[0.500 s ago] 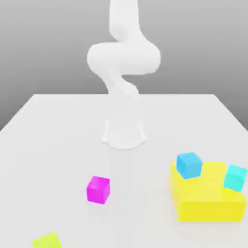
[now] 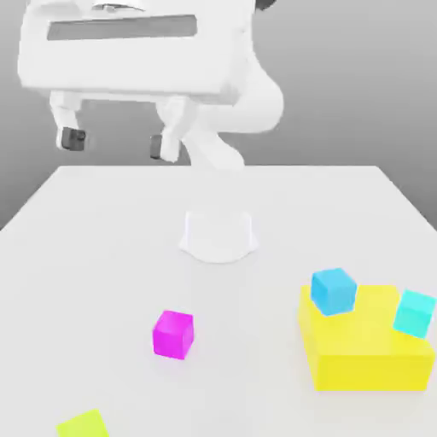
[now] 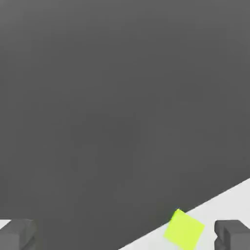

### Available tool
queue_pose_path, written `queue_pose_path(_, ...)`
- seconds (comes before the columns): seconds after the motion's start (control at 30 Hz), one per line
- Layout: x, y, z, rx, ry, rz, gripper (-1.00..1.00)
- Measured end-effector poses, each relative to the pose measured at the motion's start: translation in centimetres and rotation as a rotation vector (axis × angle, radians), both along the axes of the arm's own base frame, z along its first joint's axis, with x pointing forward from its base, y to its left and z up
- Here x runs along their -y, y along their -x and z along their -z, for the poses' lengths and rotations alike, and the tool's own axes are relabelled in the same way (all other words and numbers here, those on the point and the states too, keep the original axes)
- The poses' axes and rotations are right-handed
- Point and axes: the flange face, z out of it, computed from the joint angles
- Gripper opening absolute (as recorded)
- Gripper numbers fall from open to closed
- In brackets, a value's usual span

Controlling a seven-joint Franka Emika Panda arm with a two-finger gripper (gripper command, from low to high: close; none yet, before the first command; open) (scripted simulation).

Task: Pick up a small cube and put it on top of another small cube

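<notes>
While the end effector (image 2: 115, 142) hangs high over the table (image 2: 102, 256) with its fingers spread wide and nothing between them, the small lime cube (image 2: 84, 424) lies near the table's front edge, toward the exterior view's left. The magenta cube (image 2: 173, 333) sits apart from it, and a blue cube and a cyan cube (image 2: 333, 290) rest on the big yellow block (image 2: 365, 358).

White table (image 2: 102, 256); lime small cube (image 2: 84, 424); magenta cube (image 2: 173, 333); yellow block (image 2: 363, 354) bearing a blue cube (image 2: 333, 290) and a cyan cube (image 2: 415, 312); white arm (image 2: 230, 111), dark-grey fingertips (image 2: 72, 138)
</notes>
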Motion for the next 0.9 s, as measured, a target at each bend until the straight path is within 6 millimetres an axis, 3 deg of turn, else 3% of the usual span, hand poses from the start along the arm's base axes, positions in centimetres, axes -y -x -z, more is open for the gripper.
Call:
queue_pose_path(0.2, 4.2, -1.8, 10.3, -0.122, -0.077, 0.185, 0.00)
queue_pose_path(0.4, 6.8, -1.6, 20.8, -0.239, -0.165, 0.353, 0.00)
queue_pose_path(0.63, 8.1, -0.8, 32.2, -0.304, -0.220, 0.456, 0.00)
queue_pose_path(0.67, 8.0, -0.7, 33.0, -0.305, -0.221, 0.457, -1.00)
queue_pose_path(0.9, 8.1, -0.7, 32.9, -0.303, -0.221, 0.457, -1.00)
